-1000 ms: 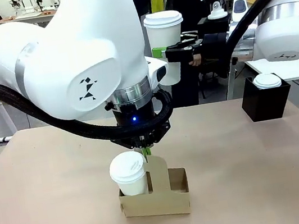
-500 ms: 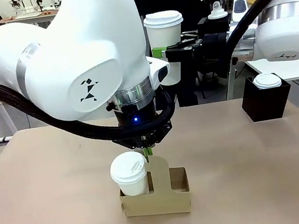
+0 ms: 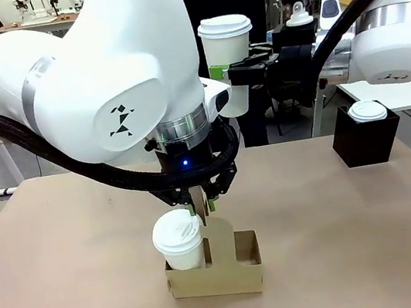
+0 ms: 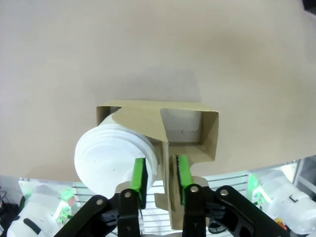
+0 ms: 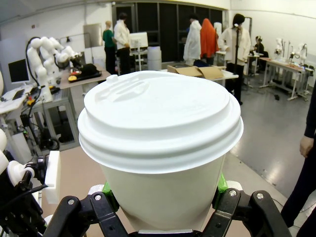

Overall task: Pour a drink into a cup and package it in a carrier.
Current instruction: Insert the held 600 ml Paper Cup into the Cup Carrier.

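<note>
The left gripper [image 4: 160,167] pointed straight down over the carrier [image 4: 209,134]. Its green pads [image 4: 139,174] stood slightly apart, one on each side of the tall centre handle [image 4: 143,123], and a sliver of space showed at each pad, so the cardboard was bracketed rather than pinched. The carrier was low brown cardboard with two slots. It sat on the tan table [image 3: 356,216], a little toward the robot's side of the middle. A white cup [image 4: 111,160] with a domed white lid stood in one slot, and the other slot [image 4: 182,126] was bare, showing its pale floor.

The front view gave the handle's upright profile and the cup [image 3: 178,238] leaning slightly outward in its slot. The left wrist view, looking down, showed the gap at the pads and the inside of the bare slot.

The right gripper [image 3: 231,76] was raised above the far edge of the table and clamped on a second lidded cup [image 3: 225,40]. The right wrist view showed the pads pressed to that cup's paper wall. A black box [image 3: 366,142] at the far right carried a third lidded cup [image 3: 367,110].
</note>
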Controlling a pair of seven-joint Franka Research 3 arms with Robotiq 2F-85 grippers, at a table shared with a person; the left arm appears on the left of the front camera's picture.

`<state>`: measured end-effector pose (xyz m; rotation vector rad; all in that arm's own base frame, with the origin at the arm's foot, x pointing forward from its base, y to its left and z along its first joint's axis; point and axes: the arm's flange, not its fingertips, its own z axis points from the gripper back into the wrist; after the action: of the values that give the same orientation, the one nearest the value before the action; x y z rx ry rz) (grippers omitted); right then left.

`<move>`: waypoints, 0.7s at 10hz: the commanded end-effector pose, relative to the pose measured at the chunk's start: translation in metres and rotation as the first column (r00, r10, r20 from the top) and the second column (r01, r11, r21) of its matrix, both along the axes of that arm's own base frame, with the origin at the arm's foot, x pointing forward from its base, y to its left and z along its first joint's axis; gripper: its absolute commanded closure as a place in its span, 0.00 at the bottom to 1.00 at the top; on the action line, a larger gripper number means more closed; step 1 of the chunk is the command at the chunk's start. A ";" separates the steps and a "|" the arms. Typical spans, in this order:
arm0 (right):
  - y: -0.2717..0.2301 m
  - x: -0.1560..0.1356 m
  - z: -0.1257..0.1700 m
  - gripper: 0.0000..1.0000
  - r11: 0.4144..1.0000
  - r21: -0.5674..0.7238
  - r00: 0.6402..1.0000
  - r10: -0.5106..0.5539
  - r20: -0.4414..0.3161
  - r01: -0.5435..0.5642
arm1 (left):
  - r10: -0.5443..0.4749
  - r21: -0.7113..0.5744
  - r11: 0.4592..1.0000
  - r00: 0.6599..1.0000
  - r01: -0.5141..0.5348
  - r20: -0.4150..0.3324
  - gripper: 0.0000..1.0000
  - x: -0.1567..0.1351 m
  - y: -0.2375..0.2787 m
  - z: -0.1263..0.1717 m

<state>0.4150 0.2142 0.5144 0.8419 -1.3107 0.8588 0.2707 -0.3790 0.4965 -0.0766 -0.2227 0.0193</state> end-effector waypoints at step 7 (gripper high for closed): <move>-0.008 0.011 -0.002 0.19 1.000 -0.003 0.999 0.011 -0.037 -0.011 | -0.063 -0.080 0.995 0.998 0.062 -0.010 0.00 0.007 0.015 0.027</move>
<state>0.4171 0.2118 0.5115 0.8392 -1.3041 0.8550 0.2747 -0.3764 0.5085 -0.1098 -0.2226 -0.0008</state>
